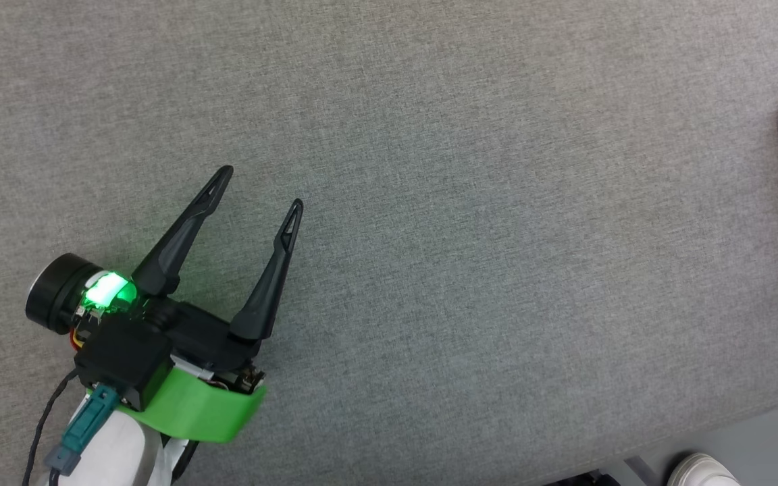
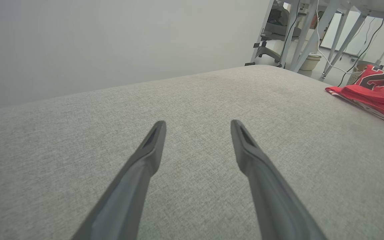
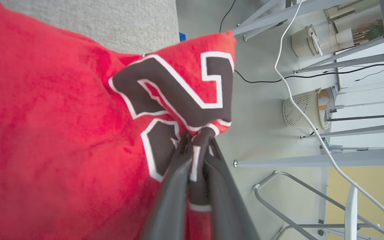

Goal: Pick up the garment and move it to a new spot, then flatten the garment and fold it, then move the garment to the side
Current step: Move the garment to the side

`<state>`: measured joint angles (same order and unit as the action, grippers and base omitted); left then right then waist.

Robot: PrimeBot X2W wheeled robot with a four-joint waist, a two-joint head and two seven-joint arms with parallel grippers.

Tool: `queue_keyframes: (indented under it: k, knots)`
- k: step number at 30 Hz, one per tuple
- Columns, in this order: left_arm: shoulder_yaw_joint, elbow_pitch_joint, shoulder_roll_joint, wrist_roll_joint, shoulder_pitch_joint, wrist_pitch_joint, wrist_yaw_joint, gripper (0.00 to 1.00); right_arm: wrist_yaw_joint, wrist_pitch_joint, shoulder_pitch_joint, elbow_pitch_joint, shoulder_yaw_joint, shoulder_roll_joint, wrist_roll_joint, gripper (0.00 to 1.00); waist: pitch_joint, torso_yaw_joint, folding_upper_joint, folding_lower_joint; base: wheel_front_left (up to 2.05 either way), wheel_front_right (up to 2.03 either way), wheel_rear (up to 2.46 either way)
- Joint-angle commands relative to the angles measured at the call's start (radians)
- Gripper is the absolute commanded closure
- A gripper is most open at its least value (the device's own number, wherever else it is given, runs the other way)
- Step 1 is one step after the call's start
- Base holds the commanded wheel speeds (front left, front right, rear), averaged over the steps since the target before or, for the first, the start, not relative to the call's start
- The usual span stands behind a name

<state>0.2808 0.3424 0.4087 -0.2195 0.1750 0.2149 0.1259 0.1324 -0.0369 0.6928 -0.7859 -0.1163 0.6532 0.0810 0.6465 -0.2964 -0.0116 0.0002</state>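
Garment sits at the far right edge of the grey cushion top, well apart from the left gripper. The right gripper is clamped on a pinch of the red cloth right at the black-and-white lettering, and that pinch looks raised a little above the rest. The left gripper is spread wide and empty, low over bare grey fabric.

I read this as a carrying step (whether the first move to a new spot or the last move aside I cannot tell; the cloth looks layered rather than spread out). The next move calls for the right arm to draw the cloth along without the small pinch slipping. If flattening is yet to come, the cloth should go toward the middle, within reach of the left gripper.
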Motion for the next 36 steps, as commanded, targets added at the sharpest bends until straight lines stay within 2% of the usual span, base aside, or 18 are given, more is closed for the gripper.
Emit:
queue_keyframes:
  k: [1, 2, 7, 13, 17, 21, 23, 26, 29, 36]
  knots:
    - [0.001, -0.005, 0.0, -0.002, 0.008, 0.005, -0.006, 0.0, -0.002, 0.012, 0.021, -0.016, -0.009, -0.003, 0.02, 0.23, -0.012, 0.008, 0.0116, -0.0002, 0.0, 0.0, 0.0]
    - [0.005, -0.014, -0.003, -0.004, 0.008, 0.007, -0.006, 0.0, -0.002, 0.019, 0.029, -0.029, -0.02, -0.002, 0.033, 0.0, -0.021, 0.01, 0.0116, -0.0002, 0.0, 0.0, 0.0]
    - [0.029, -0.057, -0.031, -0.011, 0.017, 0.024, -0.006, 0.0, -0.002, 0.053, 0.047, -0.066, -0.035, 0.009, 0.072, 0.0, -0.078, 0.026, 0.0116, -0.0002, 0.0, 0.0, 0.0]
    - [0.033, -0.135, -0.081, -0.029, 0.009, 0.043, -0.009, 0.0, -0.002, 0.105, 0.056, -0.053, -0.004, 0.022, 0.052, 0.0, -0.186, 0.052, 0.0116, -0.0002, 0.0, 0.0, 0.0]
    - [0.01, -0.183, -0.122, -0.052, -0.011, 0.046, -0.009, 0.0, -0.002, 0.138, 0.059, 0.005, 0.041, 0.0, -0.014, 0.0, -0.272, 0.073, 0.0116, -0.0002, 0.0, 0.0, 0.0]
    - [-0.015, -0.211, -0.155, -0.054, -0.037, 0.047, -0.007, 0.0, -0.002, 0.147, 0.023, 0.116, 0.086, -0.034, -0.102, 0.0, -0.345, 0.101, 0.0116, -0.0002, 0.0, 0.0, 0.0]
    - [-0.042, -0.233, -0.168, -0.043, -0.055, 0.047, -0.021, 0.0, -0.002, 0.147, -0.016, 0.193, 0.105, -0.053, -0.144, 0.0, -0.381, 0.115, 0.0116, -0.0002, 0.0, 0.0, 0.0]
    - [-0.093, -0.26, -0.192, -0.031, -0.082, 0.047, -0.049, 0.0, -0.002, 0.126, -0.094, 0.331, 0.109, -0.101, -0.205, 0.0, -0.425, 0.131, 0.0116, -0.0002, 0.0, 0.0, 0.0]
    - [-0.12, -0.28, -0.207, -0.021, -0.102, 0.047, -0.053, 0.0, -0.002, 0.1, -0.179, 0.465, 0.096, -0.16, -0.235, 0.0, -0.457, 0.147, 0.0116, -0.0002, 0.0, 0.0, 0.0]
    - [-0.171, -0.328, -0.236, -0.013, -0.147, 0.047, -0.044, 0.0, -0.002, 0.097, -0.393, 0.738, 0.063, -0.37, -0.281, 0.0, -0.531, 0.179, 0.0116, -0.0002, 0.0, 0.0, 0.0]
